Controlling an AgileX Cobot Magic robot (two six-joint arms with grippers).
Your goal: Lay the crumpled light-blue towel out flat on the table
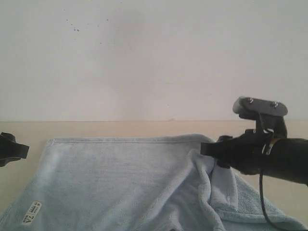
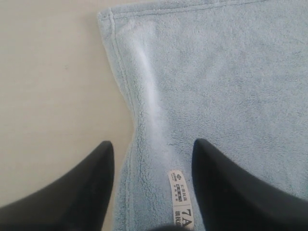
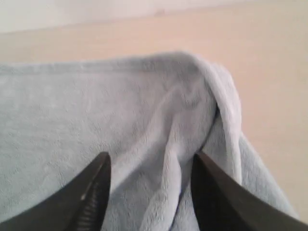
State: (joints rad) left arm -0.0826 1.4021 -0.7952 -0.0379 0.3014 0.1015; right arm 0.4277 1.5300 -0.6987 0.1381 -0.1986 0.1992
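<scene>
1. Closest to me, the pale light-blue fluffy terry-cloth towel (image 1: 120, 183) lies on the smooth pale beige tabletop (image 1: 120, 129). Its left part is mostly flat, with a small white printed label (image 1: 32, 212) at the near left corner.
2. On the near right the towel is bunched into raised folds, with one flap turned over on itself.
3. The black right end effector (image 3: 150, 156) sits at those folds, its jaws wide apart with a ridge of cloth between them. It grips nothing.
4. The black left end effector (image 2: 152, 143) is at the towel's left side, also spread wide and holding nothing. One finger is over bare tabletop and the other over cloth, straddling the stitched hem beside the label.
5. Further back, the towel's far hem runs straight across, with a strip of bare tabletop beyond it.
6. A plain white wall (image 1: 144, 57) stands behind.
</scene>
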